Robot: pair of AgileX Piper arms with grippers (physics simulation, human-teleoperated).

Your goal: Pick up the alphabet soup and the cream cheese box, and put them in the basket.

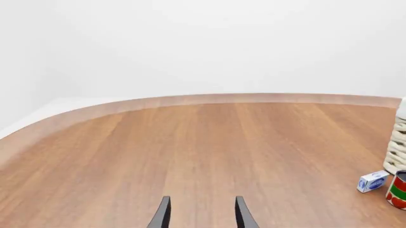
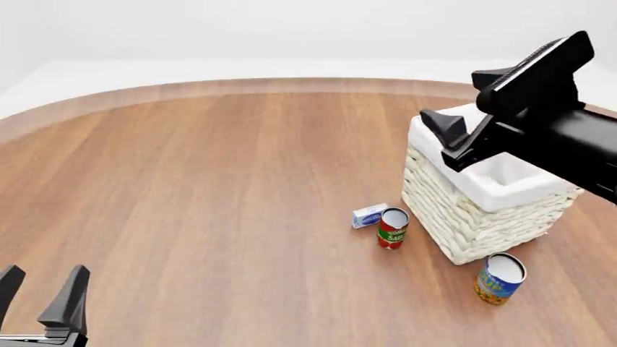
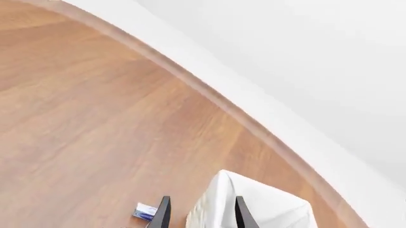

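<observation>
The alphabet soup [image 2: 501, 278] stands upright on the table in front of the basket [image 2: 463, 224], near its left corner. Left of the basket lies the cream cheese box [image 2: 369, 215], close beside a red-and-green can [image 2: 392, 228]. My right gripper [image 2: 446, 141] hangs open and empty above the basket's left rim. The right wrist view looks down on the basket's cloth rim [image 3: 266, 199] and the box [image 3: 145, 211] past the gripper [image 3: 201, 213]. Far away at the front left, my left gripper [image 2: 39, 296] is open and empty. Its wrist view shows the gripper [image 1: 203, 213], box [image 1: 372, 182] and basket [image 1: 396, 152].
The red-and-green can [image 1: 398, 190] stands upright between the box and the basket wall. The round wooden table's curved far edge [image 2: 241, 85] runs behind everything. Bare wood lies between the left gripper and the objects.
</observation>
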